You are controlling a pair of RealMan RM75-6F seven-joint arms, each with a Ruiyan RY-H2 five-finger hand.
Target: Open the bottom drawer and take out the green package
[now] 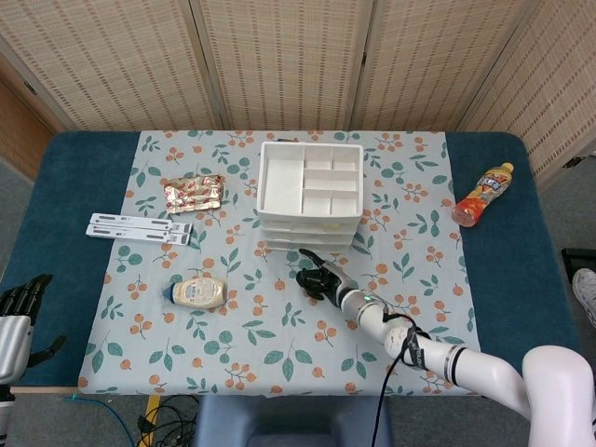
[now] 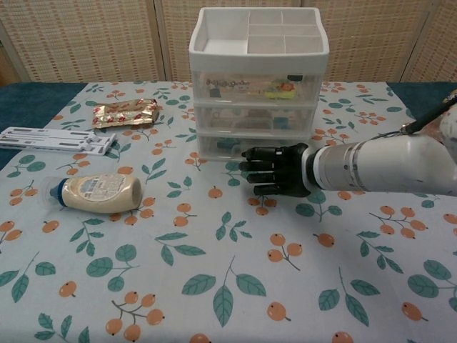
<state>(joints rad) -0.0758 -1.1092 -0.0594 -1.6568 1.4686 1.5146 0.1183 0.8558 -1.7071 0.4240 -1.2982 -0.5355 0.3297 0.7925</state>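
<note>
— How many things are on the tabletop (image 1: 74,186)?

— One white drawer unit (image 1: 309,196) with three drawers, all closed. One bottle of sauce (image 1: 196,292), one juice bottle (image 1: 484,193), one foil packet (image 1: 193,193), two white strips (image 1: 140,228).

— And the green package?

— Something greenish shows in the bottom drawer (image 2: 255,146), not clearly.

— The hands?

— The right hand (image 2: 275,170) is just before that drawer, fingers spread, holding nothing. The left hand (image 1: 19,312) is open, well apart at the table edge.

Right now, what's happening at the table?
The right hand is in front of the white drawer unit, level with the bottom drawer, which is shut. I can't tell if the fingers touch it. The left hand sits idle at the table's near left edge. A mayonnaise bottle lies on the cloth.
</note>
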